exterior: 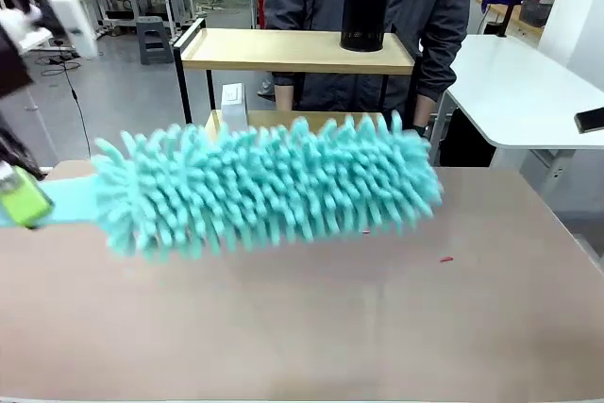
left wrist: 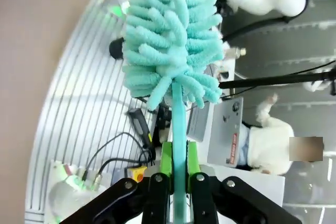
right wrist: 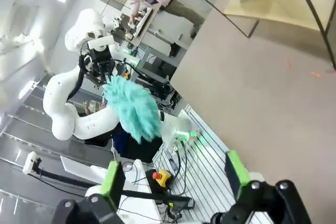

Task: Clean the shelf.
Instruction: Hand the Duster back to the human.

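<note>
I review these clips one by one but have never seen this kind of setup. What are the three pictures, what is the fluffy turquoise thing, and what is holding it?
These are three cameras on a two-armed robot at one moment. The front view looks across a brownish table toward a person standing at the far side. The other two views come from cameras on each wrist, looking along that arm's two fingers.

The turquoise thing is a duster with a flat handle. The left gripper is shut on the handle, its green pads pressed against both sides, and holds the duster above the table. The right gripper is open and holds nothing; its camera sees the left arm with the duster farther off.

Beyond the table stands the shelf, two wooden boards in a black frame. A black cylinder sits on its top board.
</note>
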`<state>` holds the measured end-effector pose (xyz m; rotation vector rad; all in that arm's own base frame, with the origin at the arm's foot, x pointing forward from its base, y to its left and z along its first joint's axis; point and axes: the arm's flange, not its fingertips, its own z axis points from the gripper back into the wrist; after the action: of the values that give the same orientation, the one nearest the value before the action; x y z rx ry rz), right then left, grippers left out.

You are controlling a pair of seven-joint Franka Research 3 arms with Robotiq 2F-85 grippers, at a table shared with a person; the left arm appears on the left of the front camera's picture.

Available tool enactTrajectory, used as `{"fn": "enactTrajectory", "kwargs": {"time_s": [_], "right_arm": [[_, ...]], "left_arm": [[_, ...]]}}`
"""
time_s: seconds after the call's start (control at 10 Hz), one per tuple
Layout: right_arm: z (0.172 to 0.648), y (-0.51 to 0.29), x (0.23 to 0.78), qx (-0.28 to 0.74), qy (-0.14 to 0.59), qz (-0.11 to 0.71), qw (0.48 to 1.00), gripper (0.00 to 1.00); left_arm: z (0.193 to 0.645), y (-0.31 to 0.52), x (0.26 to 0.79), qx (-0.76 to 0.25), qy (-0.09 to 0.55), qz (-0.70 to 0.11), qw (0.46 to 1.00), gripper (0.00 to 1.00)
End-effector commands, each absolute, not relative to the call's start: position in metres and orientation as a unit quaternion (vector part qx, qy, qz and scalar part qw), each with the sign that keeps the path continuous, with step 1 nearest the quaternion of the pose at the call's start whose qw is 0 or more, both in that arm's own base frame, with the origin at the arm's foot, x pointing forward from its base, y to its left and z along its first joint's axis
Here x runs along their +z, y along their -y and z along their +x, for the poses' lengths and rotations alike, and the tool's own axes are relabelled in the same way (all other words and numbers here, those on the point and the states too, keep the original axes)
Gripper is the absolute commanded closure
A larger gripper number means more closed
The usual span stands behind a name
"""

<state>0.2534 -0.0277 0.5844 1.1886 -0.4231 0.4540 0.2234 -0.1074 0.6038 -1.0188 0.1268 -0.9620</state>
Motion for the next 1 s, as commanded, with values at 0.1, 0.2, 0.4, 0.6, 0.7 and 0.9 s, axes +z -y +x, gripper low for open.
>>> {"fn": "enactTrajectory", "kwargs": {"time_s": [0.1,0.2,0.4,0.6,0.7,0.9], "right_arm": [[0.286,-0.017,0.584,0.28,0.123,0.539,0.785,0.0],[0.296,-0.051,0.592,0.319,0.107,0.537,0.773,0.0],[0.298,-0.111,0.586,0.381,0.036,0.535,0.753,0.0],[0.278,-0.166,0.56,0.442,-0.05,0.515,0.733,0.0],[0.265,-0.182,0.546,0.463,-0.084,0.501,0.726,0.0],[0.25,-0.192,0.532,0.486,-0.113,0.504,0.705,0.0]], "left_arm": [[0.236,0.159,0.593,-0.479,-0.113,-0.423,0.761,0.88],[0.242,0.179,0.597,-0.508,-0.118,-0.416,0.745,0.88],[0.253,0.203,0.598,-0.516,-0.12,-0.412,0.741,0.88],[0.263,0.219,0.592,-0.532,-0.135,-0.423,0.721,0.88],[0.267,0.224,0.593,-0.535,-0.125,-0.435,0.713,0.88],[0.273,0.229,0.592,-0.548,-0.121,-0.461,0.687,0.88]]}}
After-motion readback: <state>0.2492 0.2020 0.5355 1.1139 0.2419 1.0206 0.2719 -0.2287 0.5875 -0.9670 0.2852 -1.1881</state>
